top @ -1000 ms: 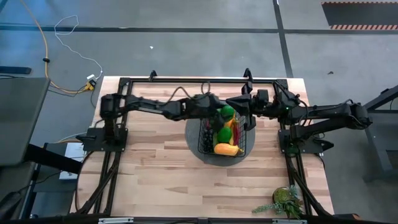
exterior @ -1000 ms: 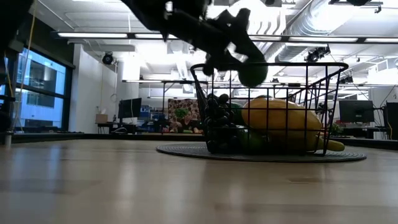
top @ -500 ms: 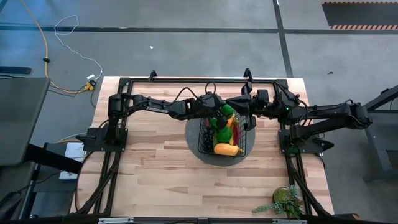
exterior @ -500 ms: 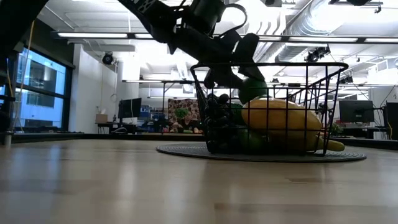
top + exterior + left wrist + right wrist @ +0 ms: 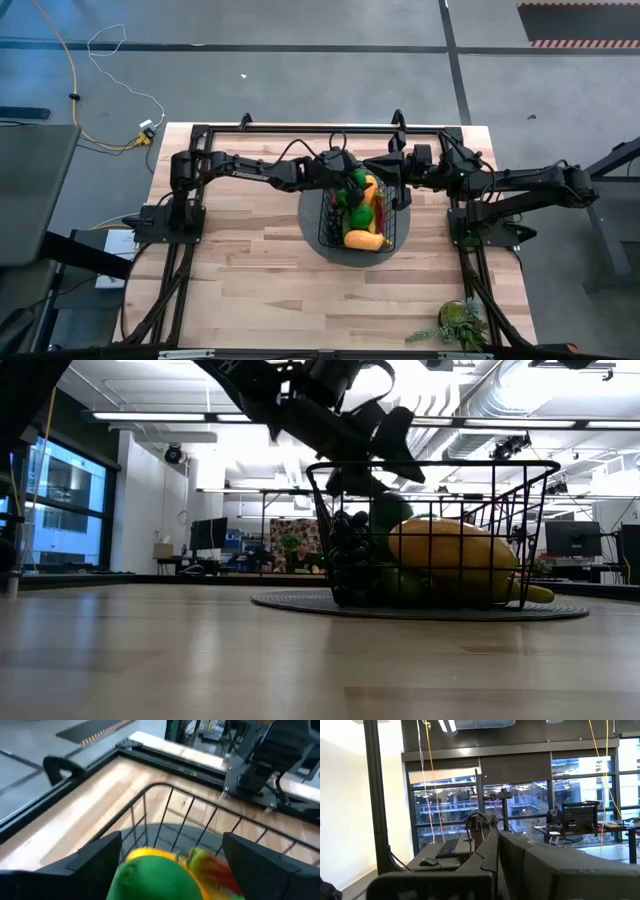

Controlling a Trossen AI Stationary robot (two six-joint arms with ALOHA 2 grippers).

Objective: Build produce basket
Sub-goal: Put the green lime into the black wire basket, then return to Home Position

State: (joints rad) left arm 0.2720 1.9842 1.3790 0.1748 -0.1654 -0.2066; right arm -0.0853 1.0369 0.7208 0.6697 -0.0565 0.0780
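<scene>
One basket (image 5: 392,236) on the table; left gripper (image 5: 167,855), jaws now spread, has apparently dropped one green fruit (image 5: 155,879); right gripper (image 5: 395,170) closed.

Grey concrete floor (image 5: 300,70), yellow cable (image 5: 68,60), tall windows (image 5: 520,815), ceiling strip lights (image 5: 150,417), distant desks with monitors (image 5: 205,535)

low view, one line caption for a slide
Left pincer open above the basket, green fruit inside.
</scene>
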